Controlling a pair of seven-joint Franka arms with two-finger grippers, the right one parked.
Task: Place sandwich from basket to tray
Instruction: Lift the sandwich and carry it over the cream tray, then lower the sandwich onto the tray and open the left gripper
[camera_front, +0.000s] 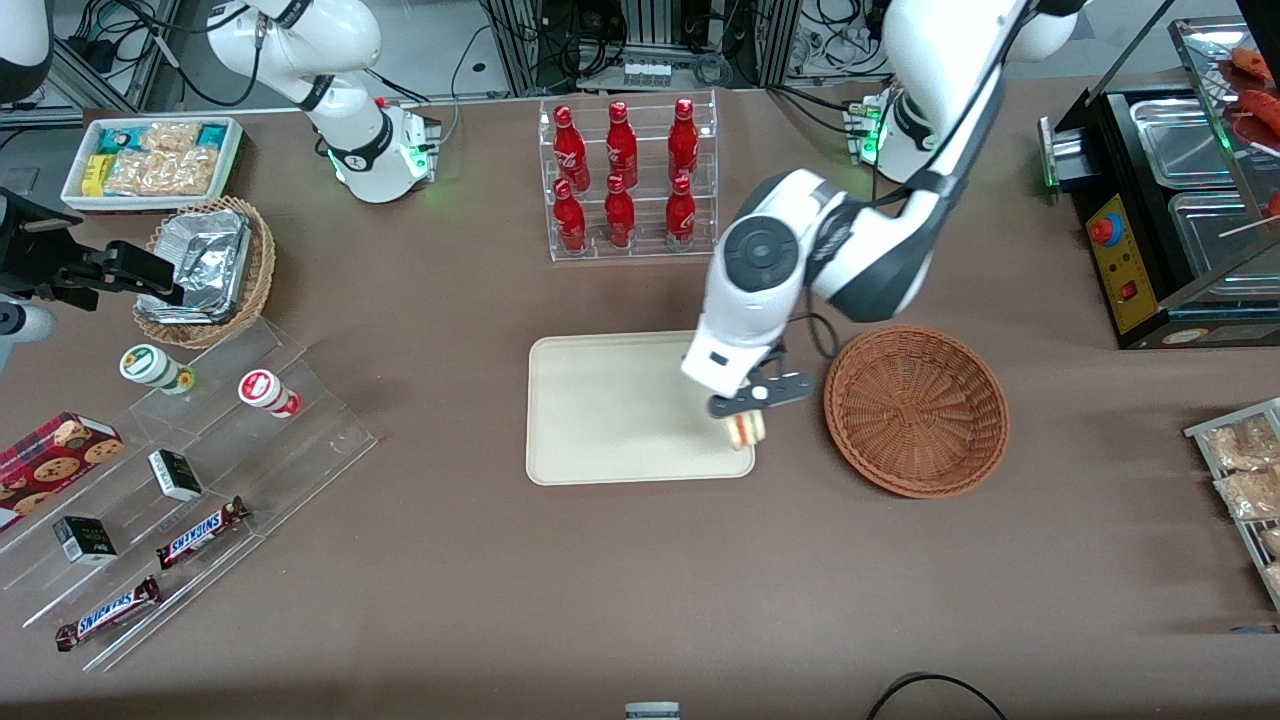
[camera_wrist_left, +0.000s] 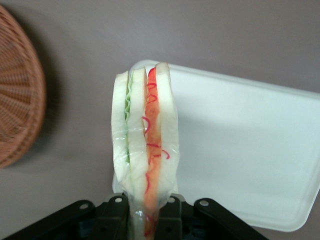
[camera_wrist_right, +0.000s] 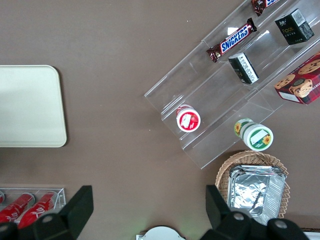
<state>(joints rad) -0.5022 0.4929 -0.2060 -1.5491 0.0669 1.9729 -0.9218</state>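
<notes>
Front view, fingers (camera_front: 745, 420) gripping sandwich (camera_front: 744, 430) over tray (camera_front: 610, 410), Snickers bars (camera_front: 200, 532).

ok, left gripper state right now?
Left gripper: shut on the sandwich, held over the corner of the tray nearest the basket.

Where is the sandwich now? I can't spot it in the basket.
The gripper holds the sandwich over the tray corner nearest the basket.
</notes>
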